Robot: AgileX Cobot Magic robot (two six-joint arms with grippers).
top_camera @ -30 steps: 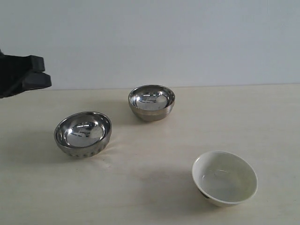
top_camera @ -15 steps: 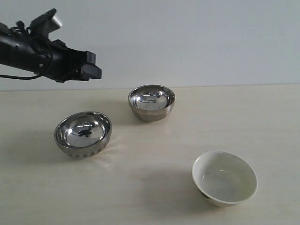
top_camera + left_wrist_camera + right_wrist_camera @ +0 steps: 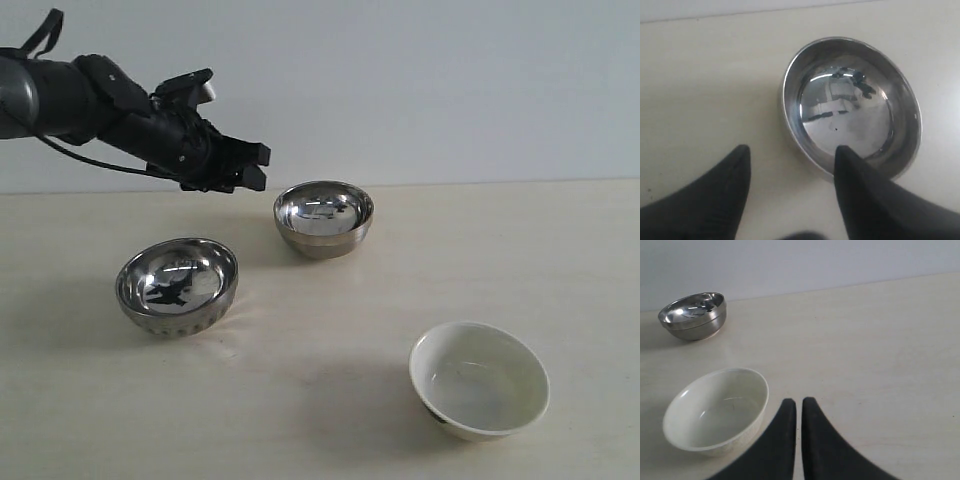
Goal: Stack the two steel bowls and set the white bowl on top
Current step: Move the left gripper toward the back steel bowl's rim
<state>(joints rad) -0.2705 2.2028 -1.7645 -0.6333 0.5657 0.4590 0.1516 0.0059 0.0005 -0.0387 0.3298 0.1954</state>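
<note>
Had the left gripper (image 3: 250, 170) about half open, holding nothing, rim of the smooth steel bowl (image 3: 850, 107) lined up between its jaws, presumably for a stacking grab.

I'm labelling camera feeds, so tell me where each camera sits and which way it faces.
Exterior: off the arms, facing the table; the left hand shows.
Left wrist: above a steel bowl, looking down between spread fingers.
Right wrist: low over the table, right hand shut, facing the white bowl.
Shared: exterior and right wrist both show the white bowl.
</note>
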